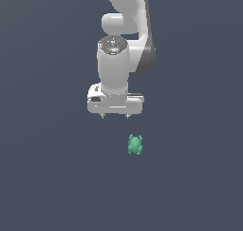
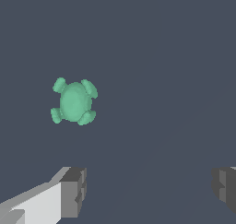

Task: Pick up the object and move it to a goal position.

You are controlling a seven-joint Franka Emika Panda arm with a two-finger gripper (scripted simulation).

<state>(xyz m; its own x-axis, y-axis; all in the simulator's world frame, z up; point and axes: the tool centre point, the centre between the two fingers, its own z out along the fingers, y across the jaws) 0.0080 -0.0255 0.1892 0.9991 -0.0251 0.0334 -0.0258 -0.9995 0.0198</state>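
Your claw [image 1: 114, 116] hangs spread and empty, the figure [image 1: 135, 144] lying apart ahead of it, outside the jaws; no grasp possible yet.

You can't see the arm [image 1: 126, 16] above its upper link (the exterior view's top edge cuts it off), and the wrist view crops both fingers [image 2: 73, 191] at its edges.
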